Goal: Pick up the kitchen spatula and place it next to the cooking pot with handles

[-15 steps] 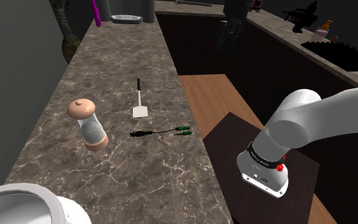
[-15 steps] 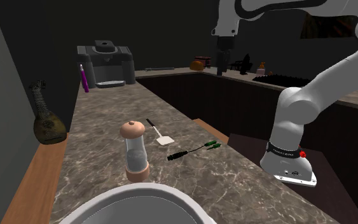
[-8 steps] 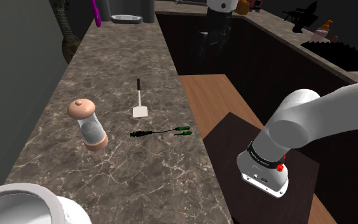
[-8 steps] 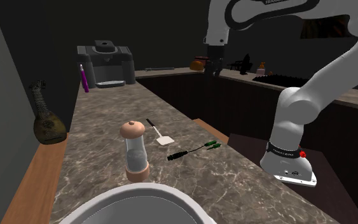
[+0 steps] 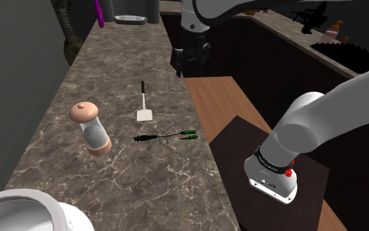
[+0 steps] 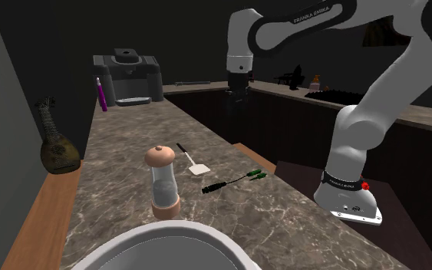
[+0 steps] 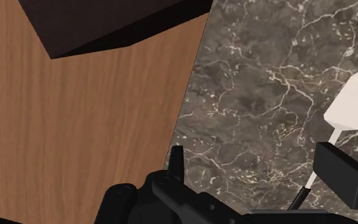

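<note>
The spatula (image 5: 143, 105) lies flat on the marbled counter (image 5: 120, 59); it has a thin black handle and a white blade (image 6: 200, 168), the blade end nearer the camera in the shoulder view. My gripper (image 5: 189, 64) hangs in the air over the counter's edge, beyond and to the shoulder view's right of the handle end, well above it. Its fingers (image 7: 176, 160) stand apart with nothing between them, and the spatula's blade (image 7: 355, 105) lies off to one side of them. The white pot (image 5: 19, 210) shows partly at the near corner (image 6: 168, 249).
A tan-capped grinder (image 5: 91, 128) stands near the spatula. A thin black tool with green handles (image 5: 166, 136) lies just in front of the blade. A grey coffee machine (image 6: 127, 77) and a purple stick (image 6: 99, 93) sit at the counter's far end. Wooden floor (image 7: 88, 127) lies beside the counter.
The arm has swung from the far dark counter toward the marbled counter and come lower, toward the spatula. The fingers stayed apart. Nothing on the counter moved.
</note>
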Tool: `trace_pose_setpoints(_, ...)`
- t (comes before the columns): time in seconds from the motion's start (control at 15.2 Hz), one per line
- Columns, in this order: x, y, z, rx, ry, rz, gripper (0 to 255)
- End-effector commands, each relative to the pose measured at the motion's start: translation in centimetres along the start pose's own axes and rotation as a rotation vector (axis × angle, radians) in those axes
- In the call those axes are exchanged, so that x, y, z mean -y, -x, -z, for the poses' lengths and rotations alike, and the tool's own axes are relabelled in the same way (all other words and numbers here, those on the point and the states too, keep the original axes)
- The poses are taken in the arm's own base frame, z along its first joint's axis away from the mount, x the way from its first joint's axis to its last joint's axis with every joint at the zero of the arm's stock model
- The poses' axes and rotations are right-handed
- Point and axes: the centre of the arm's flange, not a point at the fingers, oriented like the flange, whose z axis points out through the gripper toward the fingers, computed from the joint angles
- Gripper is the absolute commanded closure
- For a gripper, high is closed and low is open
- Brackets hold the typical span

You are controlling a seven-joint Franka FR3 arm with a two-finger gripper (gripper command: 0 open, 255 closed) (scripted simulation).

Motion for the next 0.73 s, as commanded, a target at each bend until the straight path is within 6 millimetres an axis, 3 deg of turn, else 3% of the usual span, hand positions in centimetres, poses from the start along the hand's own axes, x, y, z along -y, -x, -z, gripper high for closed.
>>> trace_pose_setpoints(0.0, 2.0, -1.2, -1.5, -0.002, -0.003, -0.042, 0)
trace_pose_setpoints(0.66, 11.1, -7.6, -8.4, -0.011, -0.009, -0.238, 0)
